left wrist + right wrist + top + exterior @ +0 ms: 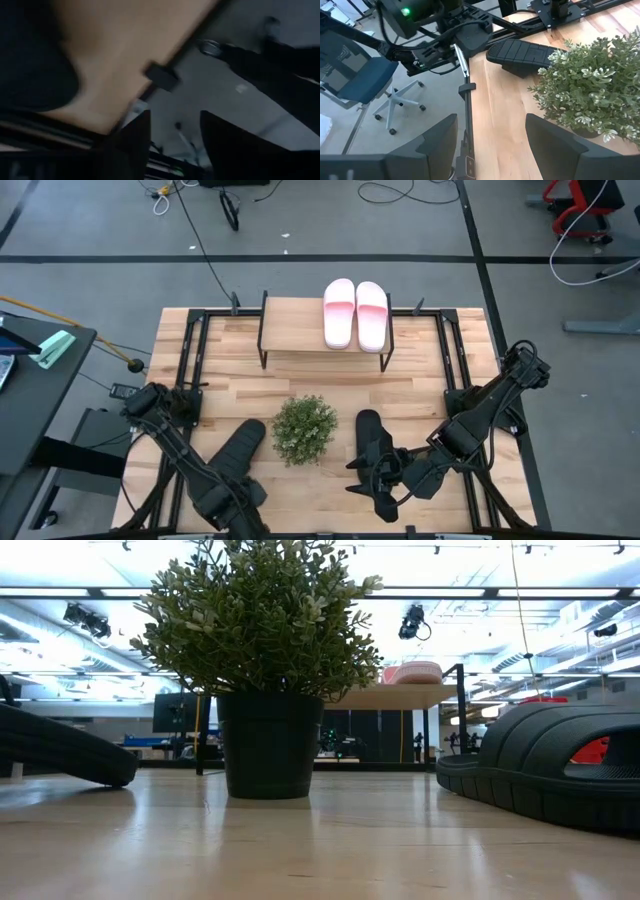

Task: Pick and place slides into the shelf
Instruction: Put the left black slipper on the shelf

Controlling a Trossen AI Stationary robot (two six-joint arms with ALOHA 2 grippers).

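table (300, 380): pale wood, butcher-block strips; smooth, with a soft sheen in the low view
shelf (295, 325): light wood board, matt; thin black metal legs
pink slides (355, 314): smooth, foam- or rubber-like, matt; pink fading to white
black slide, beside right gripper (370, 442): matt black rubber-like, ribbed strap in the low view
black slide, beside left gripper (238, 450): matt black, grooved tread on sole in the right wrist view
plant (303, 428): small matt leaves, look plastic
pot (269, 745): dark, smooth, dull sheen
right gripper (490, 145): fingers matt dark plastic
left gripper (172, 142): fingers dark, matt
table frame (195, 345): black metal rails
floor (100, 230): grey, smooth, matt
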